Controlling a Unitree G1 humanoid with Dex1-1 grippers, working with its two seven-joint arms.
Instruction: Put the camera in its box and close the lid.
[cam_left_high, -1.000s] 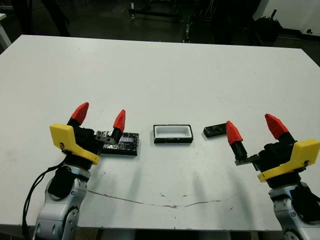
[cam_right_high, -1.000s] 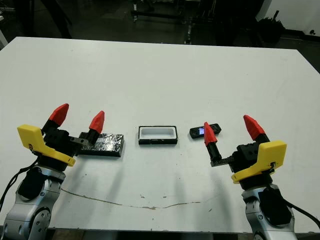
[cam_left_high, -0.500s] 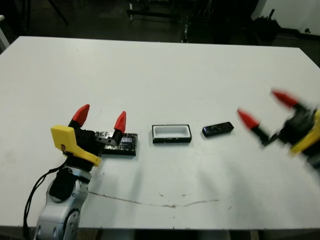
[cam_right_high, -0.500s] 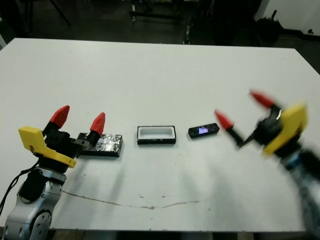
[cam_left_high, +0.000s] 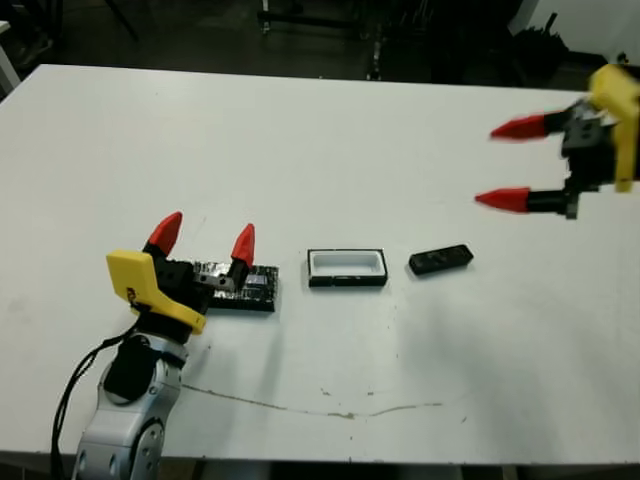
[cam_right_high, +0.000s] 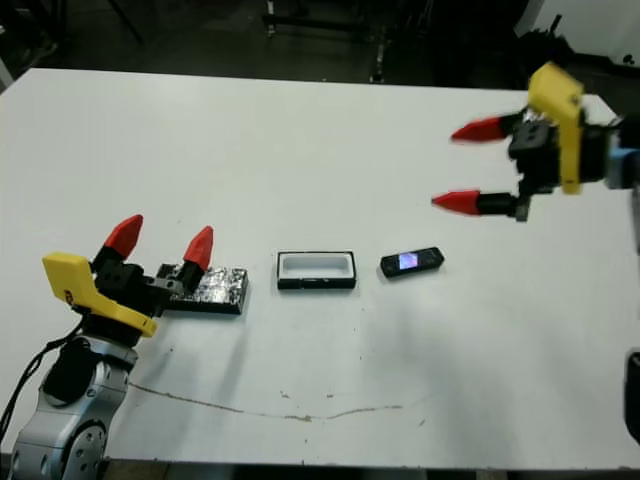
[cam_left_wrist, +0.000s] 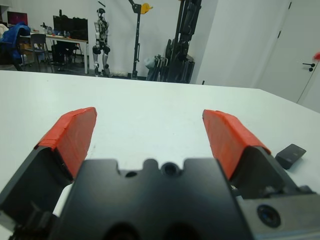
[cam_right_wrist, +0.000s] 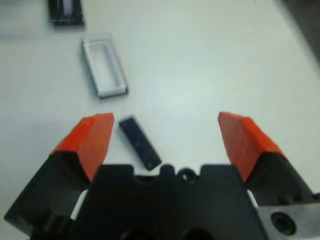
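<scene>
**Kid 1:** Black little bar, that's the small flat black bar-shaped camera (cam_right_high: 411, 262). It lies on the white surface (cam_left_high: 300, 140), just beside the small shallow black box with the white lining (cam_right_high: 316, 270), on the robot's right side of it. Not touching, tho.

**Kid 2:** Which arm is nearer to it?

**Kid 1:** Right one, I think. The right end effector (cam_right_high: 468, 165) is up high, farther back over the surface and more to the right. Its two red fingers are wide apart, nothing btwn them. So the camera is below it, nearer the robot and a bit to the left.

**Kid 2:** Which way does the camera point?

**Kid 1:** Its long side goes mostly left to right, tilted a bit, w/ the right end farther back. It lines up almost end to end w/ the box. In the right wrist view it sits slanted btwn the two red tips, closer to one. I think the end effector must come down and turn, so the fingers pinch across the thin sides.

**Kid 2:** And the other arm?

**Kid 1:** The left end effector (cam_left_high: 204, 238) is low, fingers apart, empty, right by the flat shiny crinkly black lid (cam_right_high: 210, 289) on the robot's left side of the box. Too far from the camera, I guess.
</scene>
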